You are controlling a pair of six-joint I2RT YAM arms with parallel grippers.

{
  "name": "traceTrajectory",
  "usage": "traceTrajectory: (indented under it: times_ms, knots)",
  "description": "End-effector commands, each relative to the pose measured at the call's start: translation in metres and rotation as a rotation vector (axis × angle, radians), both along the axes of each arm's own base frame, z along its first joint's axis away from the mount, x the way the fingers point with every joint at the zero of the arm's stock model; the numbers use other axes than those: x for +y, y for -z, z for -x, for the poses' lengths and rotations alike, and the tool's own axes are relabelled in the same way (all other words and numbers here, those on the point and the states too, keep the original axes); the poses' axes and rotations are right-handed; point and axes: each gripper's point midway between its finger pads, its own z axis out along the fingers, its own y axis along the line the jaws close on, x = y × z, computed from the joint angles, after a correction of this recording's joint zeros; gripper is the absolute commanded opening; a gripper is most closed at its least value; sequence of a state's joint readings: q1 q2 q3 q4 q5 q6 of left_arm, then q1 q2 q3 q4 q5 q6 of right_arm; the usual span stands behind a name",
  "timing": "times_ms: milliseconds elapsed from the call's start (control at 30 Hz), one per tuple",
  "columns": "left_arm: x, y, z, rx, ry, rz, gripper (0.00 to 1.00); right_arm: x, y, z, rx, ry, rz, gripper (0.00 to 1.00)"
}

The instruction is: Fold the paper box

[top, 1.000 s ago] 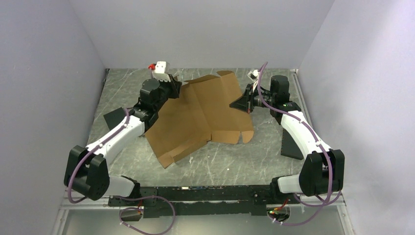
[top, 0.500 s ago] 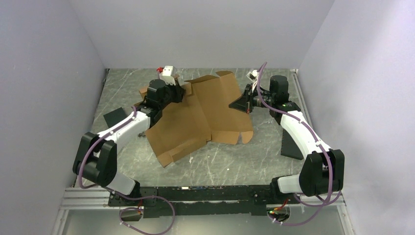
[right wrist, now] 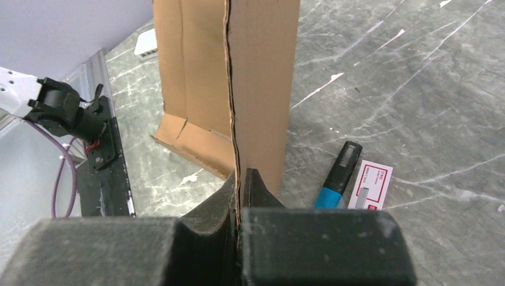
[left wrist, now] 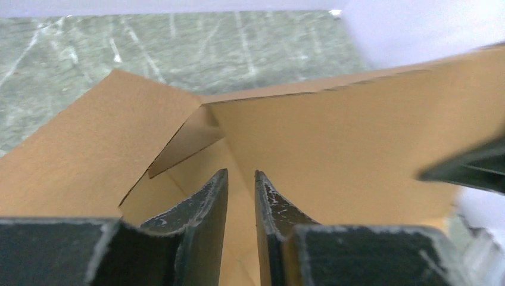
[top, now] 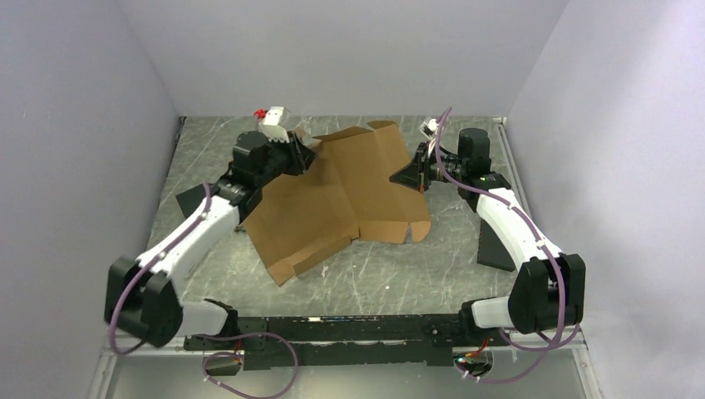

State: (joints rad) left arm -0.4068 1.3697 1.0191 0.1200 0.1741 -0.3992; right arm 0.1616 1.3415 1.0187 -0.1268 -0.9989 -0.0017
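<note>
The paper box (top: 341, 199) is a large brown cardboard sheet, partly raised off the table in the middle. My right gripper (top: 413, 176) is shut on its right edge. In the right wrist view that edge (right wrist: 262, 89) runs upright between the closed jaws of the right gripper (right wrist: 241, 173). My left gripper (top: 298, 156) is at the middle of the sheet's far edge. In the left wrist view the left gripper (left wrist: 241, 174) has its jaws a narrow gap apart with nothing between them. The cardboard (left wrist: 333, 137) and a folded-in flap (left wrist: 184, 140) lie just beyond its tips.
A black pad (top: 195, 199) lies left of the sheet and another (top: 495, 245) near the right arm. A blue marker (right wrist: 339, 176) and a white card with red print (right wrist: 370, 186) lie on the marble table (top: 374, 274) by the right gripper. Walls close in on three sides.
The left arm has shifted slightly at the sheet's far edge, and its jaws have parted a little. The right gripper and the sheet's right edge have not moved.
</note>
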Motion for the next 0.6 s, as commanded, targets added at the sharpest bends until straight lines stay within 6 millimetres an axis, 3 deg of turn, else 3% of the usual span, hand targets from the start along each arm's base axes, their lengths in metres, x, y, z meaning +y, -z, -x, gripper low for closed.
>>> traceTrajectory:
  times_ms: [0, 133, 200, 333, 433, 500, 567]
  knots:
    - [0.001, -0.045, 0.062, 0.025, 0.106, 0.107, 0.32, -0.001, -0.016, -0.001, -0.084, 0.000, 0.010, 0.00]
    - [0.027, -0.035, 0.106, 0.081, 0.066, 0.078, 0.39, -0.001, -0.015, -0.002, -0.085, 0.003, 0.013, 0.00]
    - [0.046, -0.037, 0.128, 0.073, 0.017, 0.065, 0.38, -0.002, -0.014, -0.002, -0.084, 0.006, 0.015, 0.00]
    - [0.093, -0.018, 0.160, 0.107, -0.168, 0.022, 0.43, -0.002, -0.013, -0.003, -0.083, 0.008, 0.017, 0.00]
    - [0.126, 0.007, 0.177, 0.158, -0.340, 0.037, 0.62, -0.002, -0.011, -0.004, -0.079, 0.009, 0.018, 0.00]
    - [0.131, 0.026, 0.188, 0.205, -0.369, 0.067, 0.70, -0.003, -0.011, -0.004, -0.079, 0.010, 0.019, 0.00]
    - [0.123, 0.050, 0.193, 0.273, -0.344, 0.086, 0.77, -0.002, -0.010, -0.004, -0.078, 0.007, 0.019, 0.00]
